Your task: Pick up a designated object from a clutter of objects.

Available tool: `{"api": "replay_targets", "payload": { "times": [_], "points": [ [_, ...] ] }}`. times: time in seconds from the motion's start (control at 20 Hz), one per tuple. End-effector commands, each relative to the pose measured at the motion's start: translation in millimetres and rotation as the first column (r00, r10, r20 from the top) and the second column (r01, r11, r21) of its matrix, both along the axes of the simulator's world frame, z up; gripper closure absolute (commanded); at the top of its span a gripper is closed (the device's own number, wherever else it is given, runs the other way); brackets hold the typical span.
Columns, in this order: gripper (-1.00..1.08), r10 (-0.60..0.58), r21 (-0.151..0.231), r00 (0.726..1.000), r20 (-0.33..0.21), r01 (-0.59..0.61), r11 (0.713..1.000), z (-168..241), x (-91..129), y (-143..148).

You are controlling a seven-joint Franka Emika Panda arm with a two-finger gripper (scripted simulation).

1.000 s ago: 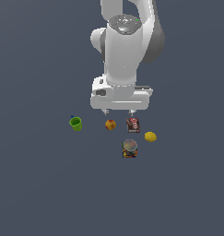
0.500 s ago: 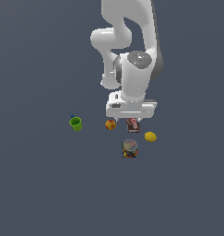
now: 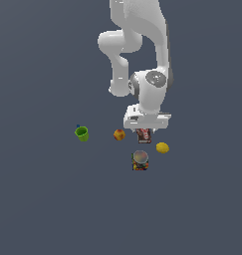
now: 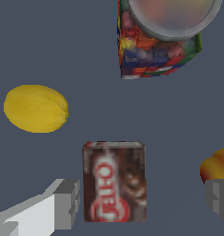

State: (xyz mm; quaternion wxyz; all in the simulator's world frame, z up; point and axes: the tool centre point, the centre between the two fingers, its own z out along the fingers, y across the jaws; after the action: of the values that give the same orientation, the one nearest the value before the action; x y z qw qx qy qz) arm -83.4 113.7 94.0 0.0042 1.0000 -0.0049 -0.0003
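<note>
The dark red-brown box (image 3: pixel 143 135) lies flat on the floor, partly hidden under my hand in the exterior view. In the wrist view the box (image 4: pixel 114 181) lies between my two fingers (image 4: pixel 67 203), one on each side, with gaps to both. My gripper (image 4: pixel 142 200) is open and low over the box, holding nothing. The red-yellow apple (image 3: pixel 119 134) is just beside the box toward the exterior view's left, and shows at the edge of the wrist view (image 4: pixel 216 166).
A yellow lemon (image 3: pixel 162 147) lies near the box and shows in the wrist view (image 4: pixel 36 108). A silver-topped can (image 3: pixel 140 160) with a colourful label stands close by, also in the wrist view (image 4: pixel 159 37). A green cup (image 3: pixel 81 133) stands apart at the exterior view's left.
My arm has come down and shifted toward the exterior view's right, bringing the hand from above the clutter down over the dark red box. The objects have not moved.
</note>
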Motion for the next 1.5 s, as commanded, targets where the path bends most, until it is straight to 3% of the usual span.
{"api": "replay_targets", "payload": {
  "times": [0.0,0.4,1.45],
  "points": [
    [-0.92,0.001,0.003,1.0,0.001,-0.001,1.0,-11,-10,6],
    [-0.92,0.004,0.008,1.0,0.001,-0.004,1.0,-27,-27,16],
    [-0.92,0.005,0.008,1.0,0.0,-0.005,1.0,-75,-29,16]
  ]
}}
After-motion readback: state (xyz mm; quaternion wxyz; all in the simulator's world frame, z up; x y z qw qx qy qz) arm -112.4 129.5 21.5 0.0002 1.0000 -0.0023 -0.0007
